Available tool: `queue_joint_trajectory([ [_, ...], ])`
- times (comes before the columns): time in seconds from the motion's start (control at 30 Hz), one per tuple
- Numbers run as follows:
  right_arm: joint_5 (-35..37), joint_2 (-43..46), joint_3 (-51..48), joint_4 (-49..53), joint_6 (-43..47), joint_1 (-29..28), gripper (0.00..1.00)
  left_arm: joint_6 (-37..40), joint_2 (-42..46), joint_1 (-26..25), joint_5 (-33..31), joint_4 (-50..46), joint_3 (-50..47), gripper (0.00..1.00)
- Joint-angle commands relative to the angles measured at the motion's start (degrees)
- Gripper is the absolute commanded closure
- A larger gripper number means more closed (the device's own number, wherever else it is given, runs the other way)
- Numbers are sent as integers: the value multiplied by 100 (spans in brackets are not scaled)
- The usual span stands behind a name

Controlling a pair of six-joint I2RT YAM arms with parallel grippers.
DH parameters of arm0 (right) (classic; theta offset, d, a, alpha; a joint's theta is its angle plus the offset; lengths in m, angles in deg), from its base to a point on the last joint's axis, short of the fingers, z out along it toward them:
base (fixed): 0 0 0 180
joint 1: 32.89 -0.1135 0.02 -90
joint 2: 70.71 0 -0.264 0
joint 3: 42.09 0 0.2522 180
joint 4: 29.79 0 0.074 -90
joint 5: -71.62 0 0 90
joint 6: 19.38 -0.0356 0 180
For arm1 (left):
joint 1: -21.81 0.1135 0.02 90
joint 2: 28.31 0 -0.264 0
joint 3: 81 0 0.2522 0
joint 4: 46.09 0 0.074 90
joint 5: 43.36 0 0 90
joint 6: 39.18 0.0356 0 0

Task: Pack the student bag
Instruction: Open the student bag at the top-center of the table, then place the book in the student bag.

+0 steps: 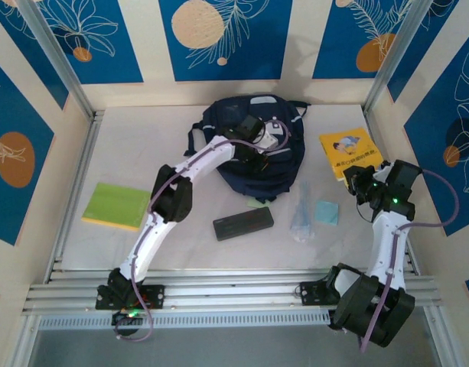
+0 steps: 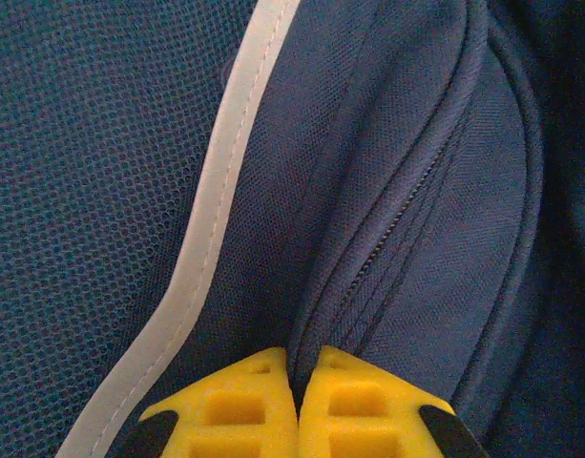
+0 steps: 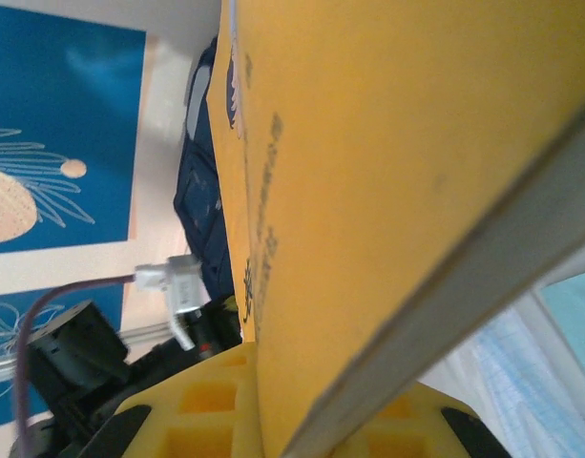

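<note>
The student bag (image 1: pixel 278 173) was positioned at the rear centre of the table (image 1: pixel 142 145), well apart from the green notebook (image 1: pixel 116 206). The left gripper (image 2: pixel 296 384) was set on the bag, its fingers pressed together on a fold of navy fabric beside the zip (image 2: pixel 407 205). The right gripper (image 3: pixel 302 420) was clamped on the edge of the yellow book (image 3: pixel 387 143), just right of the bag.
</note>
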Motion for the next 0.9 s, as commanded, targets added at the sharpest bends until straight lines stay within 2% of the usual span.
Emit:
queue_joint_trajectory([
  [0.0, -63, 204, -77, -52, 228, 28, 100, -1517, 860, 368, 1271, 506, 31, 100],
  [0.17, -206, 222, -475, -364, 28, -189, 100, -2293, 1196, 675, 1589, 1231, 31, 100],
  [0.43, 278, 103, -636, -884, -302, -1563, 100, -2792, 1248, 761, 1853, 1811, 49, 100],
  [0.53, 727, 207, -322, -330, -37, -1677, 100, -2687, 1204, 747, 1814, 1711, 49, 100],
  [0.6, 1026, 301, -127, 126, 190, -1655, 100, -2180, 1151, 615, 1528, 1406, 126, 100],
  [0.67, 1308, 407, 31, 529, 411, -1601, 100, -1339, 884, 401, 967, 566, 655, 100],
  [0.7, 1384, 454, 79, 672, 488, -1557, 100, -1227, 762, 367, 827, 295, 832, 100],
  [0.87, 1377, 766, 173, 902, 625, -1343, 100, -1482, 671, 444, 1044, 332, 758, 100],
])
